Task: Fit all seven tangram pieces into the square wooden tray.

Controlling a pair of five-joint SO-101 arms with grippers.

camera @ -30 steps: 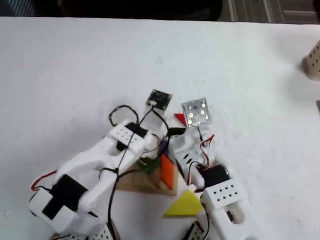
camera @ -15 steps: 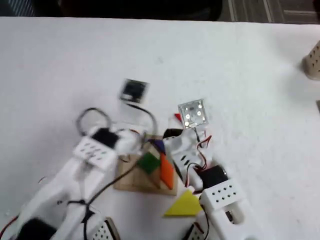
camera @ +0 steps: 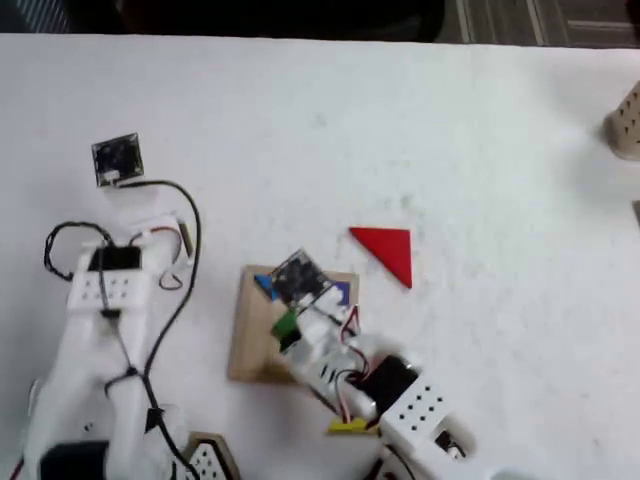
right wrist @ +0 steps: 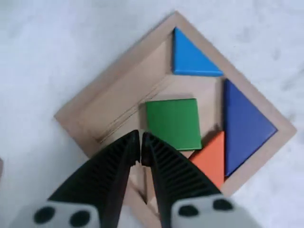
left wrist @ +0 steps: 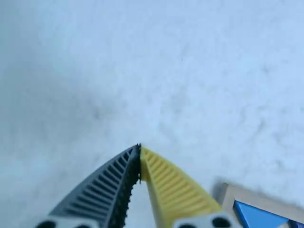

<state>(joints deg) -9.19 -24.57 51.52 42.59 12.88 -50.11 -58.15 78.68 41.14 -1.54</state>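
Note:
The square wooden tray (right wrist: 109, 80) holds a light blue triangle (right wrist: 190, 54), a green square (right wrist: 172, 122), a dark blue triangle (right wrist: 242, 126) and an orange piece (right wrist: 211, 159). My right gripper (right wrist: 141, 140) hangs shut and empty over the tray, beside the green square. In the high view the right arm covers much of the tray (camera: 248, 335). A red triangle (camera: 385, 250) lies on the table to the tray's right. A yellow piece (camera: 350, 427) peeks out under the right arm. My left gripper (left wrist: 139, 152) is shut and empty over bare table left of the tray, whose corner (left wrist: 237, 194) shows.
The left arm (camera: 100, 300) stands at the table's left with a looping black cable (camera: 185, 250). A beige perforated object (camera: 625, 125) sits at the right edge. White tabletop stretches open toward the back.
The left arm pulled away from the tray to the far left. The right arm swung left over the tray, uncovering the red triangle and covering most of the yellow piece.

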